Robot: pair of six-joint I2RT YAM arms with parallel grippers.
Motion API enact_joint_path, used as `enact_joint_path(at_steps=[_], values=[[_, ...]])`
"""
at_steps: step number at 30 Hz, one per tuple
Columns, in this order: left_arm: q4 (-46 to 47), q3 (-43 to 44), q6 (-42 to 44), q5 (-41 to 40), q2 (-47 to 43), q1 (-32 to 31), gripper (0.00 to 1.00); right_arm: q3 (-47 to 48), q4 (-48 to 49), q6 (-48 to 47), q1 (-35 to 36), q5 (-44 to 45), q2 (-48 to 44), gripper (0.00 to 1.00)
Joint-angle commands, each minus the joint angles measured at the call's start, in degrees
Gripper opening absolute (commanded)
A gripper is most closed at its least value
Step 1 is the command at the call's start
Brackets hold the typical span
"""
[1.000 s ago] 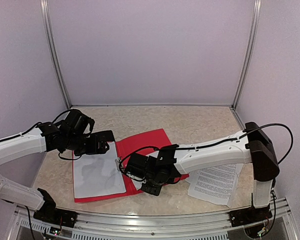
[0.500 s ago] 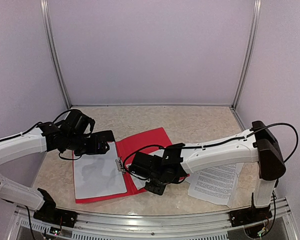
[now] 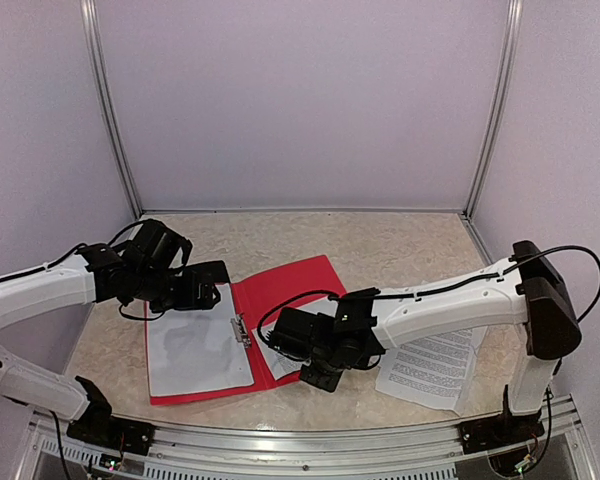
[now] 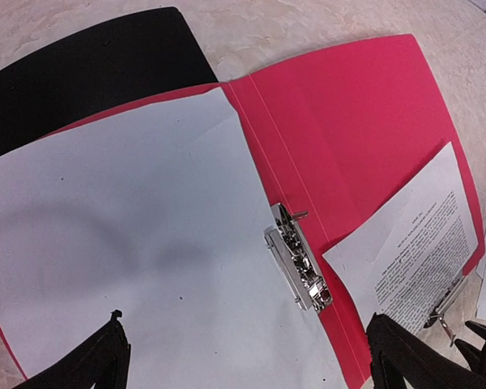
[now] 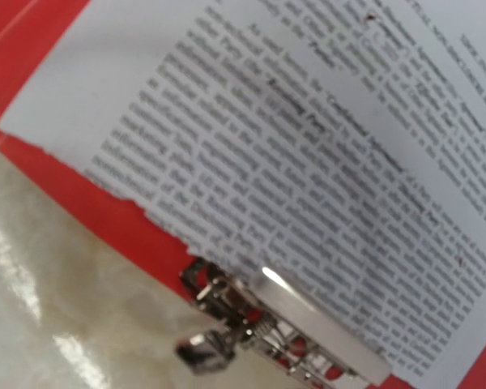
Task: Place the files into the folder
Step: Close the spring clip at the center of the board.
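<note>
Files are split three ways. A blank white paper sheet (image 4: 138,243) lies on the left flap of the open red card folder (image 4: 348,121). A white sheet printed with dense black text (image 4: 413,243) lies skewed on the right flap, low right in the left wrist view. A loose pile of printed white sheets (image 3: 435,365) sits outside the folder on the beige marbled desk (image 3: 380,245), lower right of the top view.

Left gripper (image 4: 251,352) hangs released and spread wide, with nothing in it, over the folder's upper left part. Right gripper (image 3: 272,340) sits low over the skewed sheet. It is slightly open.

Risks for you:
- **Folder dragging:** nothing pins the folder, so a push on the skewed sheet could drag the folder and the blank sheet along.
- **Tearing:** that sheet's edge looks ragged in the right wrist view, so a snag there could tear it further.
- **Buckling:** shove the sheet toward the spine and it likely buckles against the silver spring clamp (image 4: 300,263).
- **Catching:** a small silver wire clip (image 5: 267,324) sits at the ragged edge, bottom of the right wrist view. You can't tell if it's gripped or loose, and it may catch the paper.

Around the folder, a flat black piece (image 4: 89,73) shows at its upper left corner; what it is stays unclear. In the way, the right arm lies across the right flap, so the cover can't close until the arm clears. The pile lies on the far side of that arm from the folder.
</note>
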Motion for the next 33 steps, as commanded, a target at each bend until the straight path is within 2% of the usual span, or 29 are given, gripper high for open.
enact_joint_path(at_steps=[1, 5, 10, 13, 20, 33], values=[[-0.3, 2.3, 0.5, 0.8, 1.3, 0.1, 0.99, -1.2, -0.5, 1.8, 0.4, 1.2, -2.8, 0.21], [-0.2, 2.5, 0.5, 0.9, 1.8, -0.1, 0.99, -1.7, 0.1, 2.1, 0.4, 0.4, -3.5, 0.22], [-0.5, 2.6, 0.6, 0.7, 2.1, -0.1, 0.99, -0.7, 1.8, 1.5, 0.5, -1.0, -3.3, 0.37], [-0.5, 2.4, 0.6, 0.6, 1.9, -0.1, 0.99, 0.9, 2.0, 0.4, 0.5, -1.2, -2.3, 0.42], [-0.8, 2.4, 0.9, 0.4, 1.8, -0.1, 0.99, 5.5, 1.7, -2.6, 0.6, -1.0, 1.9, 0.42], [-1.0, 3.0, 1.5, 0.3, 2.0, -0.1, 0.99, 8.7, 0.2, -5.2, -0.1, -0.8, 5.6, 0.28]])
